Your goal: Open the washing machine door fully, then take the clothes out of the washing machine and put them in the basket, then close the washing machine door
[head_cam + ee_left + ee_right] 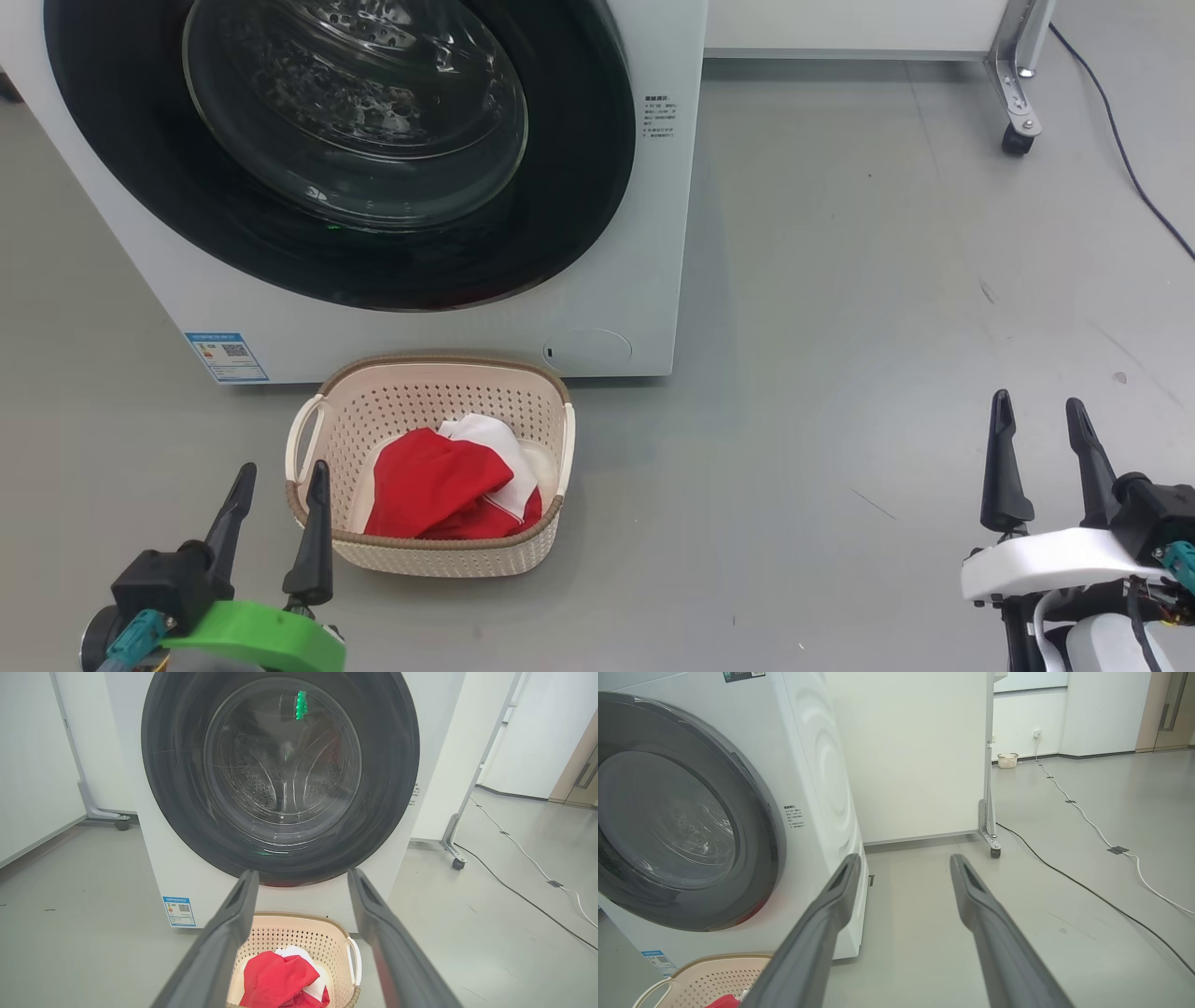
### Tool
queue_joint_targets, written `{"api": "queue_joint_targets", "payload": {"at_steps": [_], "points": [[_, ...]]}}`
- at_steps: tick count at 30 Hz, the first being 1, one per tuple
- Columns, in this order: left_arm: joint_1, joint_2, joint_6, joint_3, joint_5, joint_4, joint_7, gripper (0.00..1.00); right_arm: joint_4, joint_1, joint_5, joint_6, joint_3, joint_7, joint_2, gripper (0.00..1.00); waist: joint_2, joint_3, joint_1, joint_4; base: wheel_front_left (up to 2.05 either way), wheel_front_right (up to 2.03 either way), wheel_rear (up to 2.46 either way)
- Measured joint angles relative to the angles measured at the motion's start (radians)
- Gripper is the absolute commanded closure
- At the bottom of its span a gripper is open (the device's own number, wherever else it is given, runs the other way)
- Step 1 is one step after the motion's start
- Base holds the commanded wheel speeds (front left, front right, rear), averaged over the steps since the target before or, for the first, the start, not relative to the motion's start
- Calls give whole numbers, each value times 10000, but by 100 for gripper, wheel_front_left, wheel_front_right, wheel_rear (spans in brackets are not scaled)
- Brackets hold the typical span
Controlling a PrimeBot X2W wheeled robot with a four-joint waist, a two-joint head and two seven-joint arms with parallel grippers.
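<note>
The washing machine door [355,121] sits shut, flush on the washing machine [653,233] front; the basket [439,360] stands on the grey floor [840,373] just in front of it, w/ the red-and-white clothes [439,485] bunched inside. By the basket's near-left corner the left gripper [284,467] hovers, fingers spread & empty; the right gripper [1037,399] is well off to the right over the floor, also released, nothing btwn its fingers

Bright, even, diffuse indoor light, no hard shadows. Head view sharp. Soft shadow on the floor [840,327] right of the washing machine [644,233], and a faint one around the basket [439,401]. The washing machine door [355,121] glass shows pale glints. Green reflection at upper centre in the left wrist view. Wrist views bow at the edges, and the near fingers [219,952] look slightly soft.
</note>
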Motion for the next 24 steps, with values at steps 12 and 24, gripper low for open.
{"api": "queue_joint_targets", "payload": {"at_steps": [12, 24], "points": [[7, 230, 0, -418, 144, -128, 0, 0, -13, 134, -71, 48, -58, 0, 109, 0, 0, -14, 0, -8, 0, 0, 0], [42, 215, 0, -355, 71, -105, 0, 0, -33, 141, -159, 132, -142, 0, 165, 0, 0, 1, 0, -21, 0, 0, 0]]}}
